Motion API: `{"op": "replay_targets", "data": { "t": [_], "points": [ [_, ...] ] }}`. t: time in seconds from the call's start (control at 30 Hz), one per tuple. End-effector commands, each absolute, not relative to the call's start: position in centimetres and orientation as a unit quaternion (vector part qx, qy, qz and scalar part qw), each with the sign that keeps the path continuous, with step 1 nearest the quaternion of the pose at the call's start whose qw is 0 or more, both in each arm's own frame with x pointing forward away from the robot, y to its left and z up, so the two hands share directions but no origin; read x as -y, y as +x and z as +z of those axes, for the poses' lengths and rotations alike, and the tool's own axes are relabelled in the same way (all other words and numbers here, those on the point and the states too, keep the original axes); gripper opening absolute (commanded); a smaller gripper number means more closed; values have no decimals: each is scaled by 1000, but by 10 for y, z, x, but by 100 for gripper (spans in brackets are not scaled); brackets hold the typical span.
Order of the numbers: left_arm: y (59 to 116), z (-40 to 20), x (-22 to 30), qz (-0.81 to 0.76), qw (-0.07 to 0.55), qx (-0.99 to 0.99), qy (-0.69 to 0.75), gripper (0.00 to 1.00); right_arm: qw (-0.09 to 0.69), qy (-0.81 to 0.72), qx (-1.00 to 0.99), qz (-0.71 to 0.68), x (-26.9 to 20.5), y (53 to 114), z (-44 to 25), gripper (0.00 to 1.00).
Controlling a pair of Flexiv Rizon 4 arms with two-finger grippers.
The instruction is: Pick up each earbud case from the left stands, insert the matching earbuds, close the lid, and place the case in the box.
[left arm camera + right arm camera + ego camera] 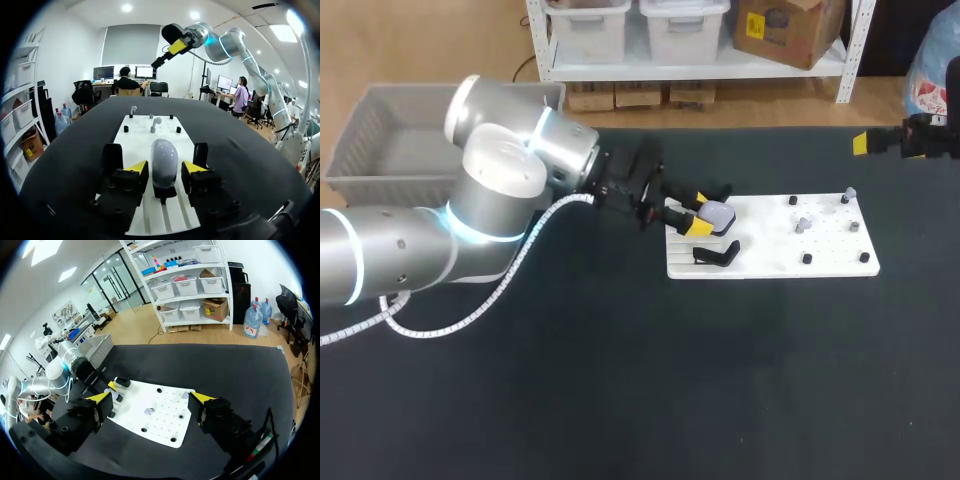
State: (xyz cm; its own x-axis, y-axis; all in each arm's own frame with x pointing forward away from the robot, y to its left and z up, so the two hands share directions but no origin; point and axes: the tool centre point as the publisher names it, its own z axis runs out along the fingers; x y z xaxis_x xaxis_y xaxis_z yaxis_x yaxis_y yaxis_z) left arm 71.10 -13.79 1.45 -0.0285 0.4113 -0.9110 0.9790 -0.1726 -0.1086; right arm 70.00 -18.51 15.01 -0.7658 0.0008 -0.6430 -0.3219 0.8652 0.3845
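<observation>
While the earbud case (164, 156) sits upright on its stand (164, 192) on the white board (150, 132), left hand (165, 169) straddles it, fingers just clear of its sides; right hand (151, 399) wide open, well apart.

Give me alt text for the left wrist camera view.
The left gripper, open, flanks a pale earbud case upright on a black stand, fingers not touching it. The stand sits on a white board with small pegs ahead.
</observation>
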Motion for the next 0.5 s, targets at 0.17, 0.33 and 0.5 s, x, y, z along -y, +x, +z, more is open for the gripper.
{"op": "replay_targets", "data": {
  "t": [0.17, 0.33, 0.5],
  "points": [
    [707, 13, 136, -445, 318, -562, 621, 27, 331, -89, -907, 244, 185, 700, 150, 100],
    [704, 15, 135, -442, 319, -563, 621, 0, 331, -89, -907, 244, 185, 700, 150, 100],
    [700, 21, 132, -437, 327, -561, 623, 0, 331, -89, -907, 244, 185, 700, 150, 100]
  ]
}}
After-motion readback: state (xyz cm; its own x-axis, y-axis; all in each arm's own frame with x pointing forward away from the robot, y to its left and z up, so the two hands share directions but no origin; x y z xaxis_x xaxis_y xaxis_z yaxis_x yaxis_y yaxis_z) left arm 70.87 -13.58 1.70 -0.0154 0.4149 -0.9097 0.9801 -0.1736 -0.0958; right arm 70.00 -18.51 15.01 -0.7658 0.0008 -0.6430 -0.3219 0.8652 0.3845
